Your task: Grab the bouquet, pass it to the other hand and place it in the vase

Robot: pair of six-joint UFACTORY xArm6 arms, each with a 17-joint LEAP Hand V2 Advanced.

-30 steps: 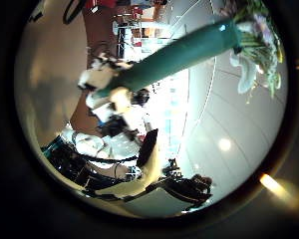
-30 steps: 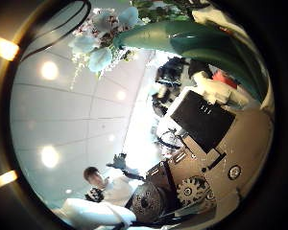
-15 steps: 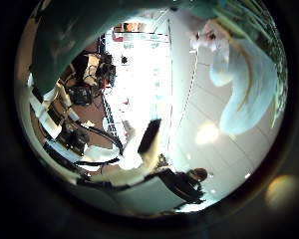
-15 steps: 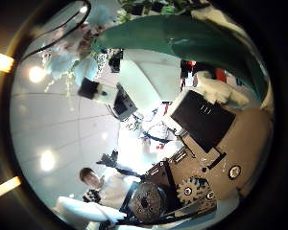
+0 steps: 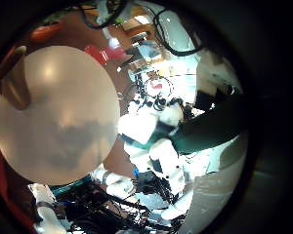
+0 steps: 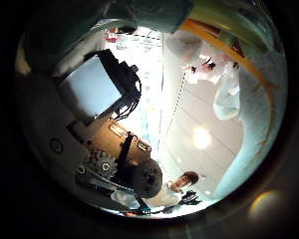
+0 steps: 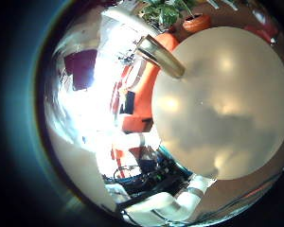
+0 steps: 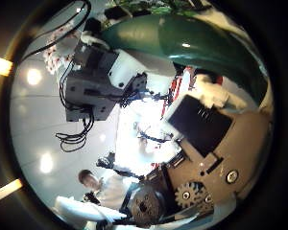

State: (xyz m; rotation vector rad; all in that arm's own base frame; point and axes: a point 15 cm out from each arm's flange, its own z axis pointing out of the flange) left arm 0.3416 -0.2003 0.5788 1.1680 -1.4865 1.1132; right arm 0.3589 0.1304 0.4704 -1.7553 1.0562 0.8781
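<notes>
The right hand (image 5: 151,132) is clenched round the wrapped stem of the bouquet (image 8: 182,43), held up over the table (image 5: 54,117). The left hand (image 8: 96,77) is close beside the stem (I cannot tell whether its fingers have closed). If the right lets go before the left grips firmly, the bouquet would likely fall

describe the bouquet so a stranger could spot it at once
In the right hand's thumb side view, find the other hand against the ceiling. Beside it runs the bouquet: a long wrapped cone tipped with small blossoms, the only smooth curved thing among boxy machine parts.
</notes>
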